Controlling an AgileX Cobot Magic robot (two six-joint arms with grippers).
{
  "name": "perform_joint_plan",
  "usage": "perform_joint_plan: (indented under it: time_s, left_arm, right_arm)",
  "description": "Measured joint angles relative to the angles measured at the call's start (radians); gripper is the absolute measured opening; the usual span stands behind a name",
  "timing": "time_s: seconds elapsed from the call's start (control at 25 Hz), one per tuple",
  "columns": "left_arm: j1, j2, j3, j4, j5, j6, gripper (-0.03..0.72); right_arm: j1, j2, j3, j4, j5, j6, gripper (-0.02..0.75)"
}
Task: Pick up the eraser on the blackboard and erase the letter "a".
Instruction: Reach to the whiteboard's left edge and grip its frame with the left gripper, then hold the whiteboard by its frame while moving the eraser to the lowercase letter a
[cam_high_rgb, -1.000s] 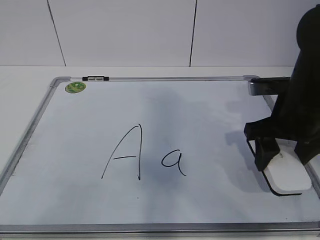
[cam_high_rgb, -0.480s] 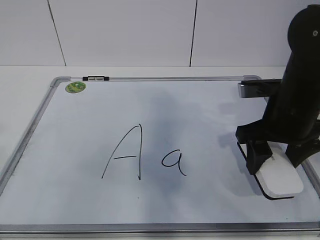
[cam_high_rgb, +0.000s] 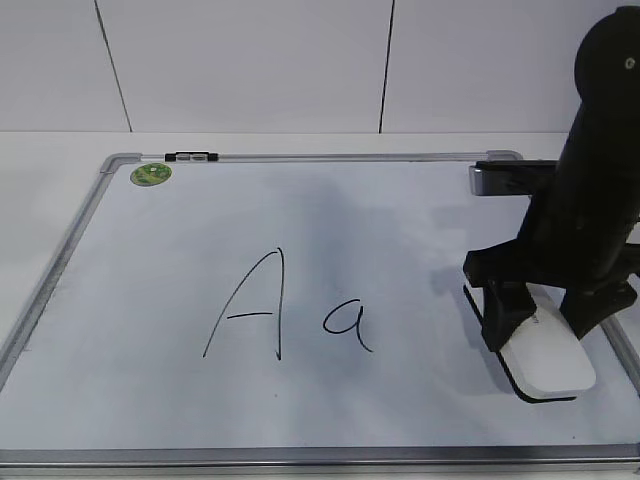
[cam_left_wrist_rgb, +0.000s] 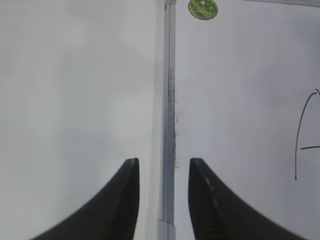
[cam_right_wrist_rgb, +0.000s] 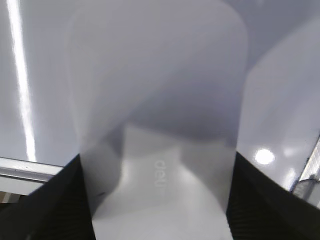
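The blackboard (cam_high_rgb: 400, 220) is a white board with a grey frame and lies flat on the table. A capital "A" (cam_high_rgb: 250, 305) and the letter "a" (cam_high_rgb: 347, 322) are drawn in black near its middle. My right gripper (cam_high_rgb: 540, 325) is shut on the eraser (cam_high_rgb: 548, 362), a white glossy block with a dark underside, at the board's right side, well right of the "a". In the right wrist view the eraser (cam_right_wrist_rgb: 157, 120) fills the space between the jaws. My left gripper (cam_left_wrist_rgb: 164, 167) is open and empty, held high above the table, off to the left.
A round green sticker (cam_high_rgb: 151, 174) and a small black-and-white clip (cam_high_rgb: 190, 157) sit at the board's far left corner. The sticker also shows in the left wrist view (cam_left_wrist_rgb: 203, 8). White table surrounds the board; a white wall stands behind.
My right gripper has moved left across the board with the eraser in it, toward the "a". The left gripper has also moved.
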Motion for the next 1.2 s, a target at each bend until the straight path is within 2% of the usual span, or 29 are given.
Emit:
perform_joint_plan:
  time_s: [0.24, 0.56, 1.0, 1.2]
  left_arm:
    - [0.0, 0.243, -0.155, 0.0, -0.011, 0.0, 0.236]
    - [0.0, 0.555, -0.312, -0.007, 0.063, 0.0, 0.236]
    - [0.0, 0.891, -0.48, -0.14, 0.14, 0.081, 0.236]
    - [0.0, 0.969, -0.521, -0.151, 0.151, 0.128, 0.236]
  right_arm:
    - [0.002, 0.0, 0.0, 0.013, 0.0, -0.012, 0.54]
    - [0.002, 0.0, 0.0, 0.013, 0.002, -0.022, 0.54]
    - [0.002, 0.0, 0.0, 0.013, 0.025, -0.035, 0.54]
    - [0.002, 0.0, 0.0, 0.013, 0.026, -0.037, 0.54]
